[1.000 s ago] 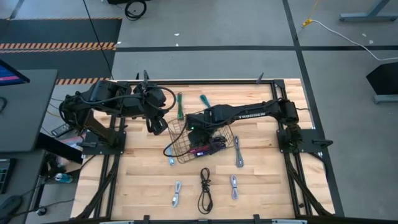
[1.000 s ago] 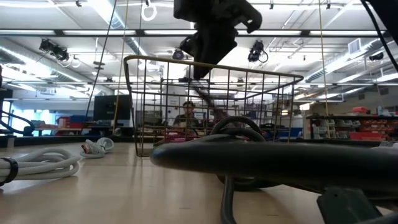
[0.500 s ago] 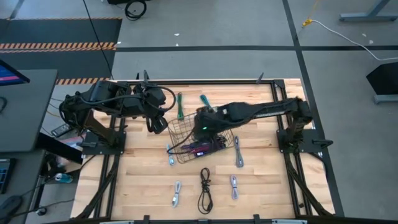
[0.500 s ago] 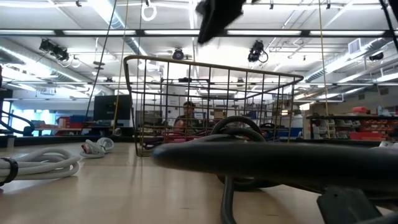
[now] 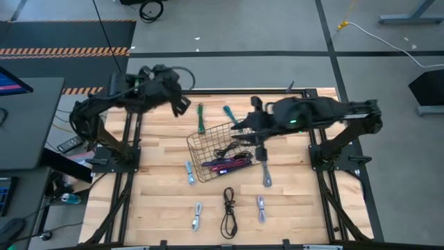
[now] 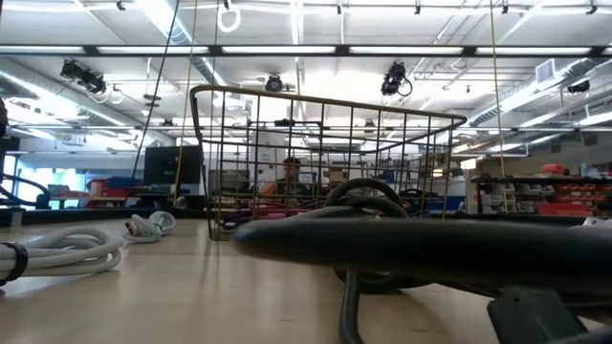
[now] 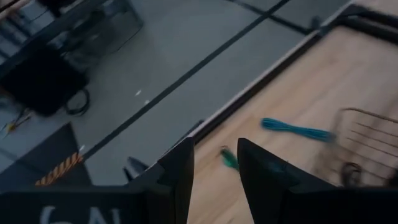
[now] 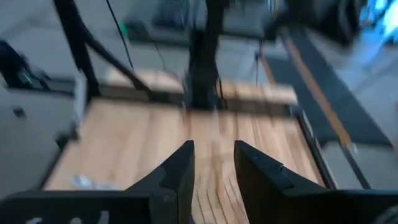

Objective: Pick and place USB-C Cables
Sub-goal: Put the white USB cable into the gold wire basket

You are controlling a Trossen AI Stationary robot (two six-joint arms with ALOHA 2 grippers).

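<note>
Wood-plank table (image 5: 159, 201), dark frame around it. Wire basket (image 5: 220, 151) near centre, tilted a bit in high view; holds several cables, black one (image 5: 232, 148) plus magenta/purple bundle (image 5: 227, 164). Loose cables on table: green one (image 5: 200, 118) and teal one (image 5: 227, 113) on far side of basket, just beside its rim; pale grey one (image 5: 190, 173) at basket's left corner; another pale one (image 5: 265, 170) to basket's right; near edge, row of three: small pale one (image 5: 197, 217), long black one (image 5: 228, 212), small pale one (image 5: 261, 207). Left gripper (image 5: 182, 105) raised over far-left corner of table, well apart from basket; left wrist view shows its fingers (image 7: 178, 171) a narrow gap apart, nothing between them, green and teal cables past them. Right gripper (image 5: 243, 125) up over basket's far-right rim; right wrist view shows fingers (image 8: 180, 168) a narrow gap apart, empty, bare planks beyond. Low view: basket (image 6: 325, 153) upright on table, pale cable (image 6: 57, 250) coiled at left, black cable (image 6: 421, 248) big in foreground; no gripper in that view. Person (image 6: 290, 177) seen through basket mesh, far back in room.
</note>
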